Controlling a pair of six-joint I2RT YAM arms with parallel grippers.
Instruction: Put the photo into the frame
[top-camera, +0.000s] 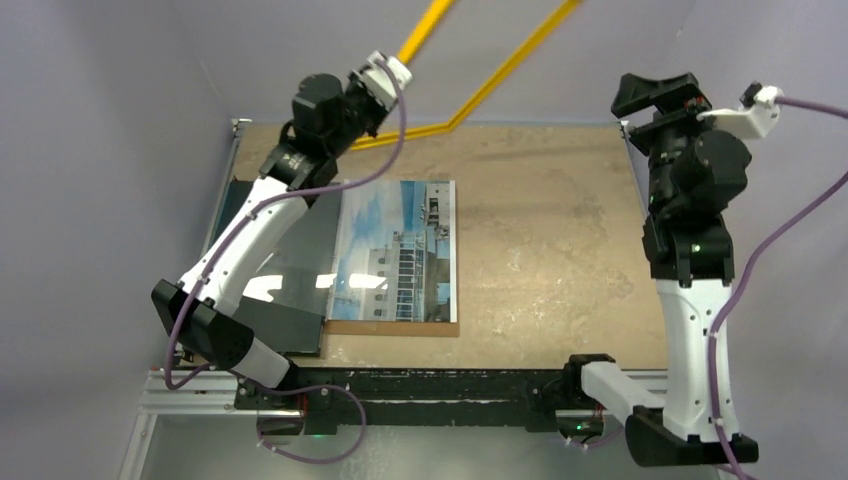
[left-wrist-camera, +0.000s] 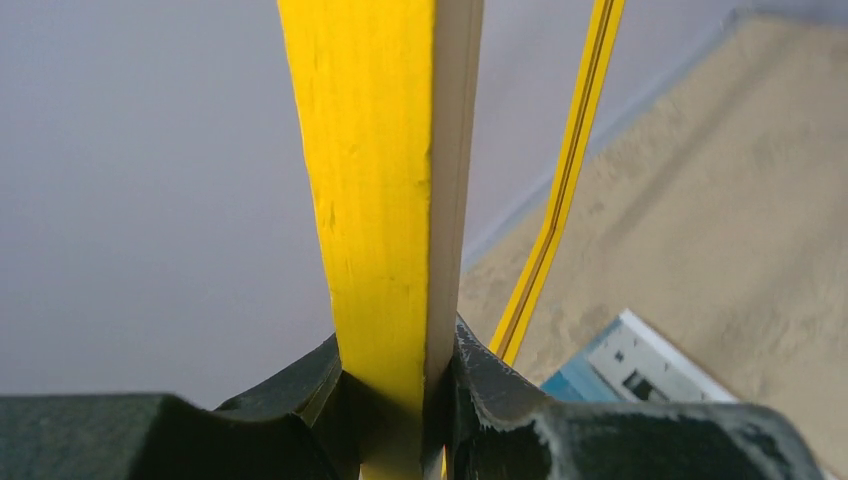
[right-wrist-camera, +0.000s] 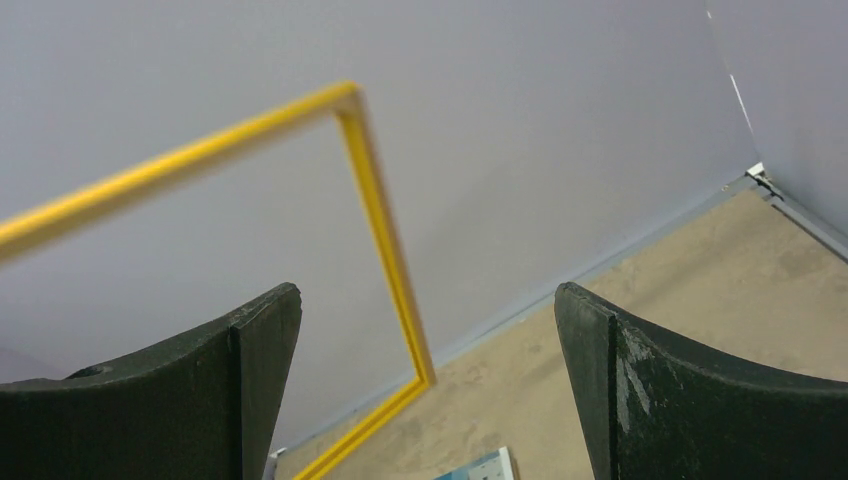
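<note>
Yellow frame (left-wrist-camera: 370, 180), clenched in the left pincer (left-wrist-camera: 396, 350), stands tilted, seemingly corner-down, beyond the photo (top-camera: 395, 250); right pincer (right-wrist-camera: 428, 300) gapes released.

A robotics laboratory cell is indicated: a board-topped bench (top-camera: 560, 230) is enclosed by plain grey walls (top-camera: 90, 150), and a left arm (top-camera: 250, 225) and right arm (top-camera: 690, 320) are mounted on an aluminium rail (top-camera: 195, 403).
</note>
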